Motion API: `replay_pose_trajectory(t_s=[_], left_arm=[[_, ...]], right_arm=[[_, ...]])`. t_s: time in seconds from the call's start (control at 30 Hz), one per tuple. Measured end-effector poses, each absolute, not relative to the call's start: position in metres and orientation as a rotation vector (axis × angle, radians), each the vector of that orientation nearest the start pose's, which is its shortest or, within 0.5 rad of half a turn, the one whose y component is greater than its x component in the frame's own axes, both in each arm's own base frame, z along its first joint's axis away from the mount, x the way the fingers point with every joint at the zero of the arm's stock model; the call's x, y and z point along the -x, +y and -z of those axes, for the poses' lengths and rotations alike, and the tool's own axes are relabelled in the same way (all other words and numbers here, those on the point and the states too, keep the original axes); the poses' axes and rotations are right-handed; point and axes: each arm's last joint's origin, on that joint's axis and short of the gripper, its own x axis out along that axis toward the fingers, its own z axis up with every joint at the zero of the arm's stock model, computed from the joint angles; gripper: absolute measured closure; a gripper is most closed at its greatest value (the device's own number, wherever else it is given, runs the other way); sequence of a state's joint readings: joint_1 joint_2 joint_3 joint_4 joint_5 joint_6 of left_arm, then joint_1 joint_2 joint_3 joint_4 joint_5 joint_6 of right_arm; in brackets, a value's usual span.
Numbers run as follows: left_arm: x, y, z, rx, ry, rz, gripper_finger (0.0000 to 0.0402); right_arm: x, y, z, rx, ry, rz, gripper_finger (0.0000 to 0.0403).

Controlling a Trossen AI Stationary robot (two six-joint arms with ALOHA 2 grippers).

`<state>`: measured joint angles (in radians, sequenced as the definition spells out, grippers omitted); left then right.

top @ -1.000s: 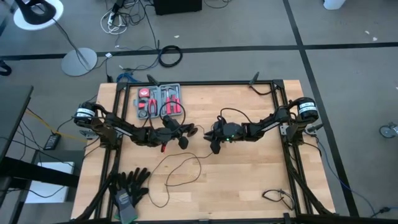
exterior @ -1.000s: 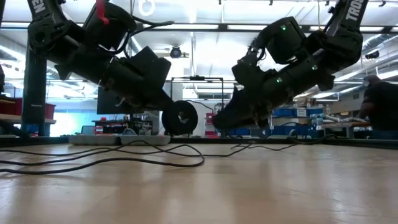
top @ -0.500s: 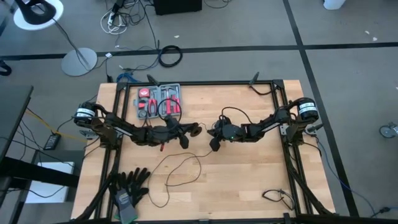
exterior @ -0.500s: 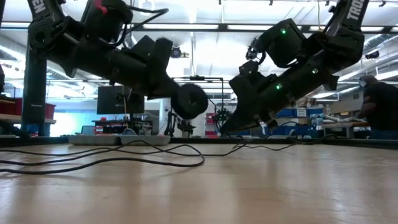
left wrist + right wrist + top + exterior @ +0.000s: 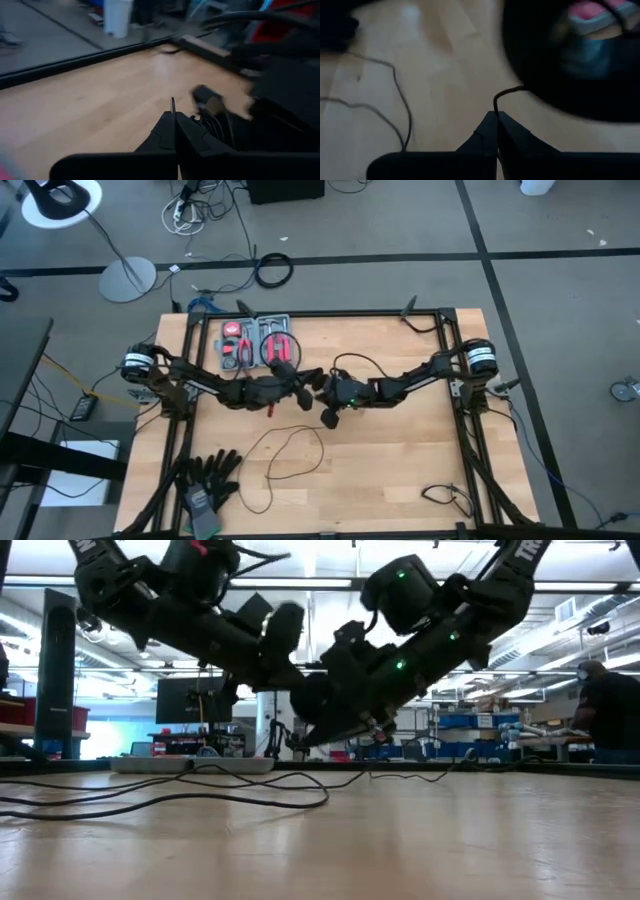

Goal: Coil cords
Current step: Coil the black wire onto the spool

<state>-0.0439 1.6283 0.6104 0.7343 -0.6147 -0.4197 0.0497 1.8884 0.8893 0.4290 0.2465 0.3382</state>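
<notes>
The wooden desk (image 5: 400,470) carries everything, a dark frame running along its edges. Both arms reach in from the side edges and meet near the desk's middle, raised above the surface. The left claw (image 5: 312,376) is pressed together on a thin strand of the cords (image 5: 290,448) — in the left wrist view the wire stands up from between the closed fingers (image 5: 165,131). The right claw (image 5: 327,418) is just beside it, also closed, and the right wrist view shows a short bend of wire rising out of its pinched fingertips (image 5: 506,131). In the low view the two claws overlap, with the right one nearer the camera.

Most of the cords lie loose on the desk between the claws and the near edge — open loops spread toward the near left corner, not gathered into a coil. The round disc at the wire's end seems to sit by the left claw, though it is too blurred to be sure.

A tool tray (image 5: 256,342) with red-handled tools rests at the far edge, left of centre. Black gloves (image 5: 205,477) lie at the near left corner. A short black cable (image 5: 445,496) lies near the near right corner.
</notes>
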Motion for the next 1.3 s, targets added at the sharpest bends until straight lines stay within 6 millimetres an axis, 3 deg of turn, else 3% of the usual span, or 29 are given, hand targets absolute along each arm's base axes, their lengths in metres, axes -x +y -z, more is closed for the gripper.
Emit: replay_pose_trajectory(t_s=[0.23, 0.93, 1.3], left_arm=[[-0.302, 0.004, -0.156, 0.239, 0.291, -0.656, 0.0402], [-0.295, 0.001, -0.14, 0.266, 0.485, -0.561, 0.0402], [-0.293, 0.0, -0.137, 0.232, 0.549, -0.53, 0.0402]], right_arm=[[-0.371, 0.021, -0.133, -0.199, 0.468, 0.238, 0.0403], [-0.375, 0.003, -0.139, -0.187, 0.401, 0.202, 0.04], [-0.375, -0.002, -0.139, -0.19, 0.407, 0.215, 0.0371]])
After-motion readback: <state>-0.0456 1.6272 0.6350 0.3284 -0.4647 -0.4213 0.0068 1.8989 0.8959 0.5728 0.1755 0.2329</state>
